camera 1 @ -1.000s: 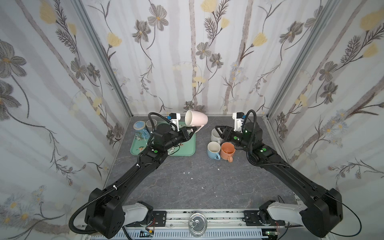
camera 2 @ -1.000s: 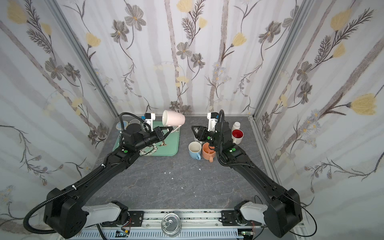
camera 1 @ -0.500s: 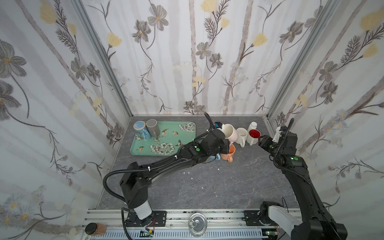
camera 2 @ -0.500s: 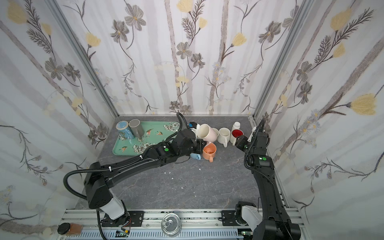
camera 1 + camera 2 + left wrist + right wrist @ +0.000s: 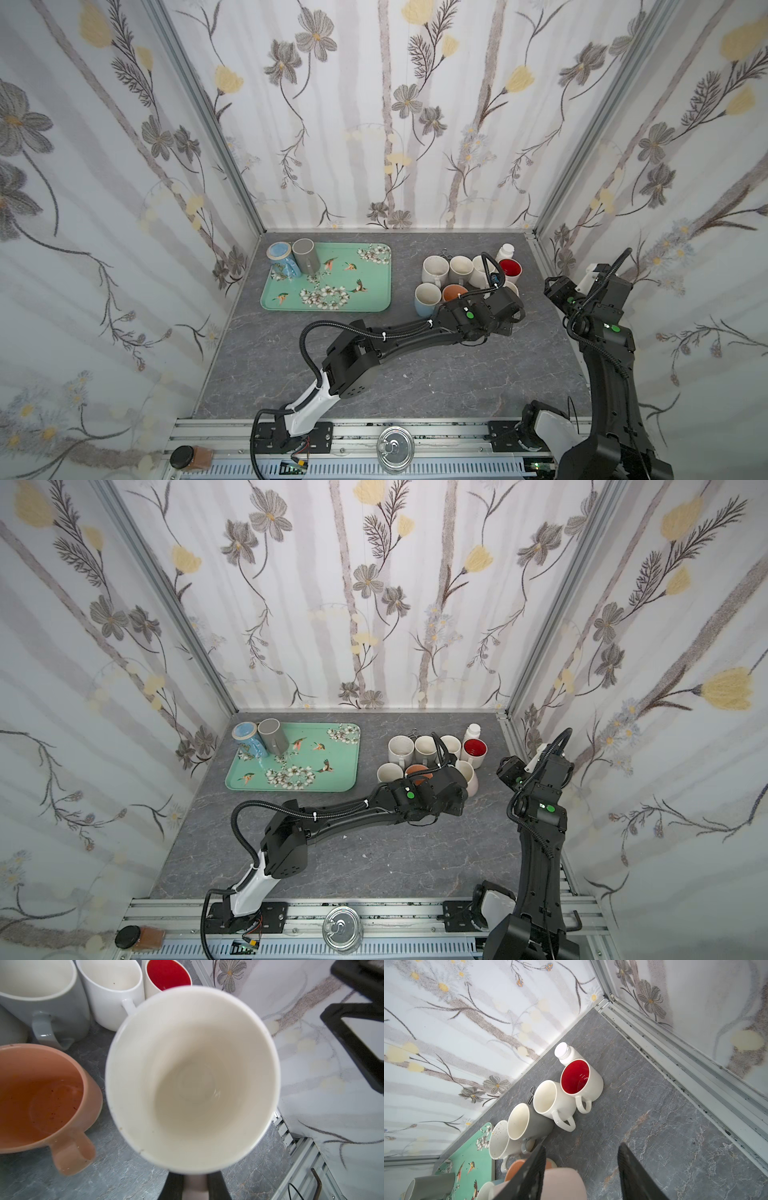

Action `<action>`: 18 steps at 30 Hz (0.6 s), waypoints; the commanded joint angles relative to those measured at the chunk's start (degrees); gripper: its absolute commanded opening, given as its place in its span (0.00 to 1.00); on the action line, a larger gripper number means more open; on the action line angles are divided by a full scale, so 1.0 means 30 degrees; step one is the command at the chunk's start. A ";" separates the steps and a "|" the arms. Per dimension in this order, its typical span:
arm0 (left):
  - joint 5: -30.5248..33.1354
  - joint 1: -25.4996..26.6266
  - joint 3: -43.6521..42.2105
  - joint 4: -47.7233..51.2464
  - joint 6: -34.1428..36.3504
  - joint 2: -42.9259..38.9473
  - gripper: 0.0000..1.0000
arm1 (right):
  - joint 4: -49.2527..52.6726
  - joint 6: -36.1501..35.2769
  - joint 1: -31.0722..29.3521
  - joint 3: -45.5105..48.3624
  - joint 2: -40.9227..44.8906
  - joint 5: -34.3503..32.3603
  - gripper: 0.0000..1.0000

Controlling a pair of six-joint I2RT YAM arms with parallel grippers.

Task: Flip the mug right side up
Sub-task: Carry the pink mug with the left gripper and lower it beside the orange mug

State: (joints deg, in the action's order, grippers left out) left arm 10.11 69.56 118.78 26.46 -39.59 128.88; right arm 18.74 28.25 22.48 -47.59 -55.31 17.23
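My left tool (image 5: 195,1179) is clenched on the handle of the pink mug (image 5: 193,1076). The mug's body stands directly ahead of the fingers (image 5: 172,1188), with its open mouth turned up toward the wrist camera. I cannot tell whether its base touches the tabletop (image 5: 108,1178). Just beside the held mug, off one side of this tool, sits an orange mug (image 5: 41,1095), mouth up. Farther out beyond the tool stand a grey mug (image 5: 37,987), a white mug (image 5: 112,985) and a red-lined mug (image 5: 168,974), all mouth up. My right tool (image 5: 582,1146) is released, its jaws spread with bare tabletop between them. The pink mug shows close beside one of its fingers, and a white bottle (image 5: 564,1053) stands well ahead of it, just behind the red-lined mug. A green tray (image 5: 374,286) lies well away from both tools.
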 commanded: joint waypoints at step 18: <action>0.4244 0.0112 0.6105 0.6434 -0.0982 0.4838 0.00 | -0.1747 0.0949 0.0050 0.1099 0.0653 0.0872 0.55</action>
State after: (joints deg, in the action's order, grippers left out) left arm 18.59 70.02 136.22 45.12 -42.28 143.04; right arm 16.23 30.57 22.61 -44.53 -53.67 18.26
